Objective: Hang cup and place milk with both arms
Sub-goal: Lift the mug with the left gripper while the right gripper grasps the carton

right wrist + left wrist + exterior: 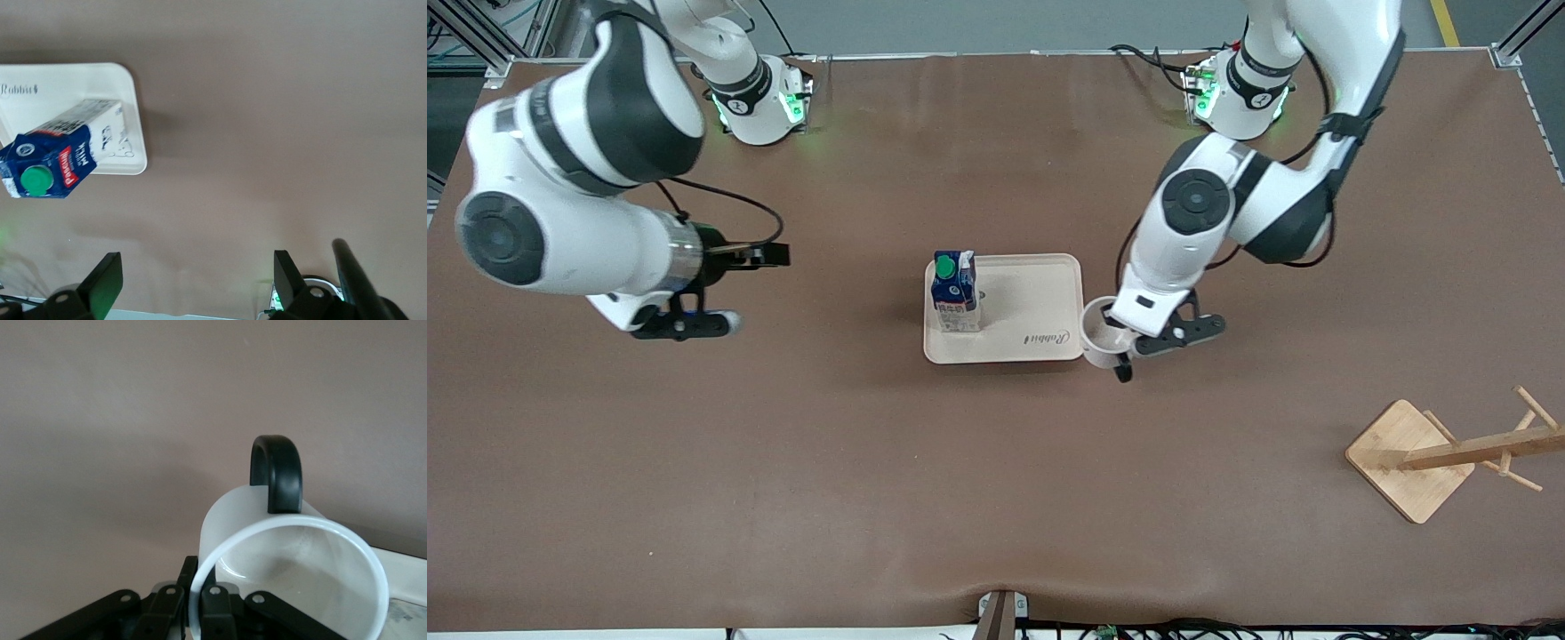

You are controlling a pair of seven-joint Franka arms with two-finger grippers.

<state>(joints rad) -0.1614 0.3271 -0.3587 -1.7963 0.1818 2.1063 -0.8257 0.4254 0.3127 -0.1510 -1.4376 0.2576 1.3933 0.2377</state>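
Brown table [783, 462], left hand [1129, 342] clamped on white black-handled cup [1100, 342], right hand [694, 324] apart, moving.

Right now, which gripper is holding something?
The left gripper: jaws shut on the cup rim beside the tray. The right gripper is open, empty.

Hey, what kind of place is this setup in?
Probably a robotics lab test bench: two arms bolted to a brown-covered table, aluminium framing at its corners, and staged props like a milk carton on a tray.
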